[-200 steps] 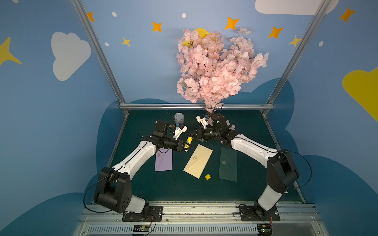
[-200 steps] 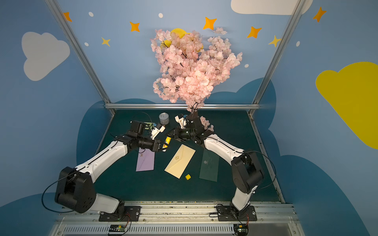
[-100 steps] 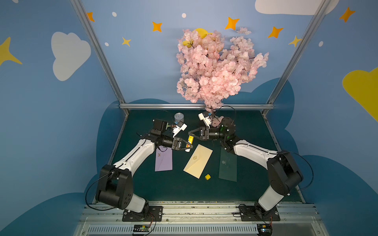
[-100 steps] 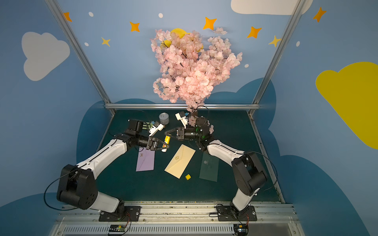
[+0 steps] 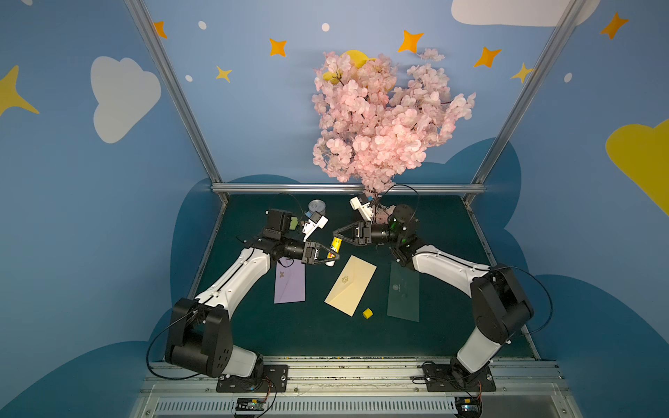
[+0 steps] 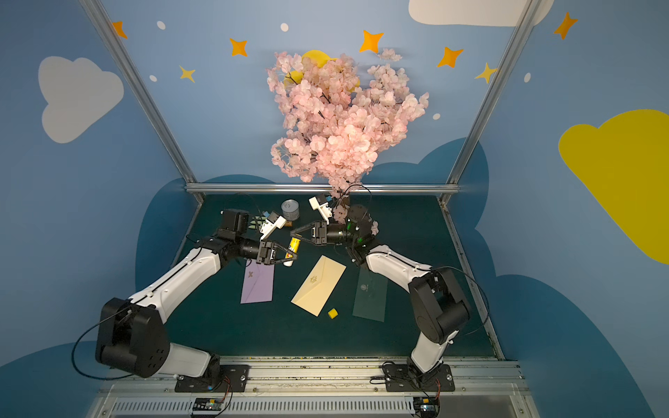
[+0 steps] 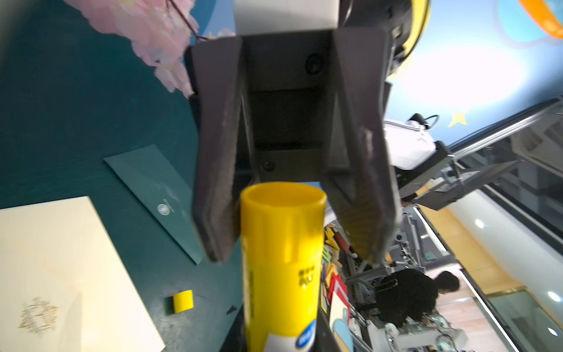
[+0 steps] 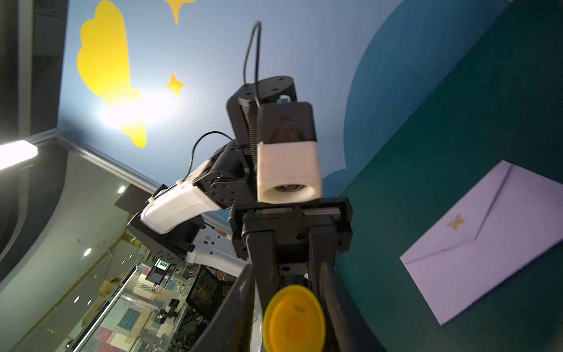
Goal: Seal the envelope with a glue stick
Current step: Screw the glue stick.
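Observation:
The glue stick (image 5: 334, 248) hangs above the table, tilted, with my left gripper (image 5: 331, 256) shut on its lower part. Its yellow body (image 7: 281, 262) shows at the lower middle of the left wrist view. My right gripper (image 5: 337, 239) faces it from the other side, and its jaws straddle the stick's upper yellow end (image 8: 294, 320). They stand open, with a gap beside one finger (image 7: 365, 213). The cream envelope (image 5: 350, 284) lies flat and slanted at mid-table under both grippers, its gold emblem up. It also shows in a top view (image 6: 318, 286) and in the left wrist view (image 7: 61, 268).
A lilac envelope (image 5: 289, 282) lies left of the cream one and a dark green envelope (image 5: 403, 291) lies to its right. A small yellow cap (image 5: 367, 313) sits by the cream envelope's near corner. A grey tin (image 5: 317, 208) and a pink blossom tree (image 5: 380, 119) stand at the back.
The right wrist has rolled, and its jaws still straddle the stick's upper end. The left gripper keeps its hold in almost the same place.

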Controlling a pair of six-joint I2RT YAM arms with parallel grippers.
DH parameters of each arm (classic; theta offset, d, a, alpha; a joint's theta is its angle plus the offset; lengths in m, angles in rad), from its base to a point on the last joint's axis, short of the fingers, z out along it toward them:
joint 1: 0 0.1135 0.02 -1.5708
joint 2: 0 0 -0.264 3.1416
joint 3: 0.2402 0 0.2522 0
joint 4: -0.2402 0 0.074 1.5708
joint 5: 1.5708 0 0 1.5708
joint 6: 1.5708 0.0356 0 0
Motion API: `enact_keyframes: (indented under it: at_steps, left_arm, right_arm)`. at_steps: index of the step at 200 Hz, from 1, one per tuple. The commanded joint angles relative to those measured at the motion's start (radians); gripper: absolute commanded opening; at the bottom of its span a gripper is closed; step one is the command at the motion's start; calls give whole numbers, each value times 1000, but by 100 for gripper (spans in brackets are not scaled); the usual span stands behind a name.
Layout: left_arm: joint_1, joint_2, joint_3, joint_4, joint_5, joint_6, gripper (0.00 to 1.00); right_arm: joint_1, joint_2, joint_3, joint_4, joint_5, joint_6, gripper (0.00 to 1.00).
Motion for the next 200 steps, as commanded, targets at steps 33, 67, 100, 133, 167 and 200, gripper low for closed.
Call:
enact_keyframes:
  at_steps: [33,67,100,133,167,200]
  left_arm:
    - [-11,-14,-3,-36,-307,62,3]
    - [-47,-19,-11,-37,-388,81,3]
    - [-77,-19,-10,-62,-430,105,2]
    - [-87,-20,-8,-69,-444,102,2]
    - [-87,-13,-5,-68,-441,91,2]
    - [-80,-5,-3,-31,-387,32,2]
  right_arm:
    - [6,-7,121,-528,185,-202,52]
    - [17,18,163,-612,234,-229,49]
    - [16,44,182,-624,254,-223,44]
    - [17,59,198,-639,263,-221,30]
    - [20,51,199,-653,270,-233,20]
    - [32,28,183,-649,277,-275,16]
